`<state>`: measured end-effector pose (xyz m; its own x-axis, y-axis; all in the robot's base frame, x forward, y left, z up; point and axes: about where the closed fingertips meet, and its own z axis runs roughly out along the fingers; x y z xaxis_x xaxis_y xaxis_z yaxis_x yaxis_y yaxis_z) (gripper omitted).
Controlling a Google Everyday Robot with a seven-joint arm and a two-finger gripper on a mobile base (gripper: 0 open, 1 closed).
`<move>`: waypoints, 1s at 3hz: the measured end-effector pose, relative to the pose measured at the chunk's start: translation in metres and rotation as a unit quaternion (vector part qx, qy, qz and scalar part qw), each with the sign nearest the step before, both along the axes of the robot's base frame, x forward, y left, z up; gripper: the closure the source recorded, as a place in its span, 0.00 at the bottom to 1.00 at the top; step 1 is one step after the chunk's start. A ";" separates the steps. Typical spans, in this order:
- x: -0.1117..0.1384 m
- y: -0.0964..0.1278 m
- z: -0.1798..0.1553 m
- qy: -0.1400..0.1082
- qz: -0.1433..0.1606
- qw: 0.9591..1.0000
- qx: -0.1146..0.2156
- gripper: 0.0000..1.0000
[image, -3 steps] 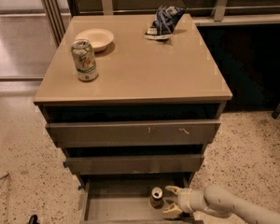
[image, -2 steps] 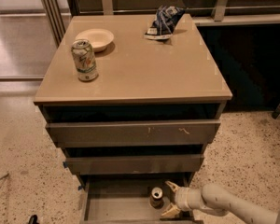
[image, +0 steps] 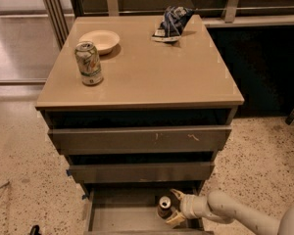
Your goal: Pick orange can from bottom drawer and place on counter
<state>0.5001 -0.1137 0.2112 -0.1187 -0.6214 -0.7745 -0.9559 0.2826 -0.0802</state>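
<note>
The counter (image: 157, 72) fills the middle of the frame. Its near part is bare, which leaves plenty of room to set something down. Below it, the two upper drawers (image: 139, 140) stick out a little. The bottom drawer (image: 122, 219) is pulled open at the lower edge of the frame and shows its flat grey floor. The middle drawer front hangs close over the back of it, so I judge the way out to be toward the viewer first and only then upward.

The arm (image: 235, 214) reaches in from the lower right corner. On the counter's upper left stand a bowl (image: 100, 39) and a green-and-white can (image: 88, 62), with a crumpled bag (image: 170, 23) at the upper right; all are well away from the free near edge.

The orange can (image: 164, 207) stands upright in the bottom drawer, toward its right side. The gripper (image: 171, 208) has slid left over the last second, from just beside the can to having its fingers spread on either side of it, not yet clenched. Whether they touch the can cannot be told. This looks like the end of the approach, with the squeeze coming next.
</note>
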 end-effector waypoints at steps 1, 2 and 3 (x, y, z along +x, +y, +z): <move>0.005 0.007 -0.011 0.000 0.004 1.000 0.009 0.24; 0.008 0.010 -0.025 0.002 0.008 1.000 0.013 0.26; 0.012 0.014 -0.039 0.002 0.012 1.000 0.016 0.39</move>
<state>0.5122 -0.0993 0.1722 -0.1068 -0.5995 -0.7933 -0.9630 0.2610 -0.0676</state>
